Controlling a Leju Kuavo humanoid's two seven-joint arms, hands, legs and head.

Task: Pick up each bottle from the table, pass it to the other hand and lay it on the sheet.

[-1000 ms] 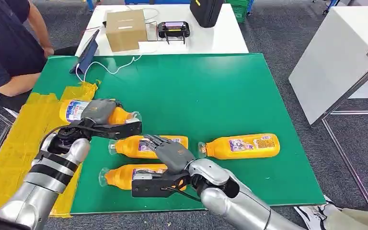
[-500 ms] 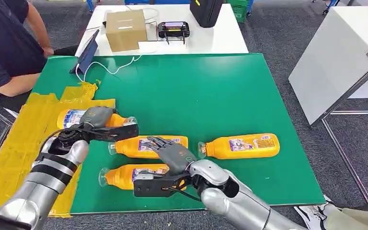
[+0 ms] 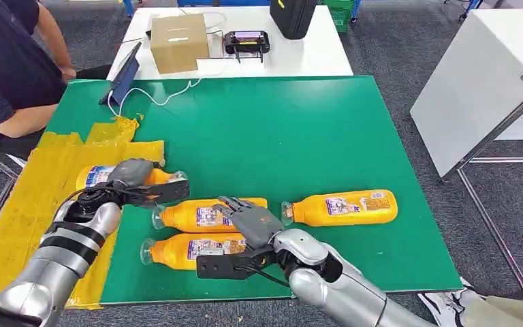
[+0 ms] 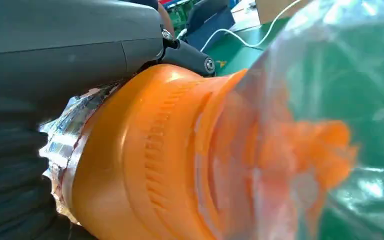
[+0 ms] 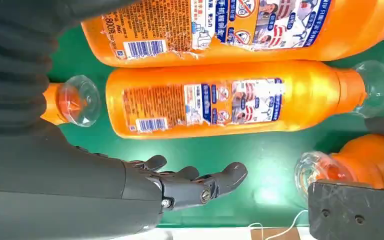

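Your left hand (image 3: 131,178) grips an orange bottle (image 3: 94,176) around its shoulder, the fingers wrapped over it and the clear cap (image 3: 178,177) poking out past them toward the middle of the table (image 3: 299,129); the bottle's labelled end lies over the yellow sheet (image 3: 24,204), low against it, though you cannot tell from here whether it rests on the sheet. In the left wrist view the orange shoulder (image 4: 155,160) sits right against the grey thumb. Your right hand (image 3: 248,219) holds nothing, fingers apart and stretched out flat, hovering over 2 more bottles that lie side by side on the green table: 1 just beyond its fingertips (image 3: 197,215) and 1 under its wrist on the near side (image 3: 184,249), both with caps pointing toward your left hand. The right wrist view shows the spread fingers (image 5: 200,182) above bare green, apart from the bottles. A 4th bottle (image 3: 344,207) lies just off the right hand's outer side. Farther out, past the left hand, a person (image 3: 7,68) sits at the table's corner, and a cardboard box (image 3: 179,42) stands on the white table beyond.
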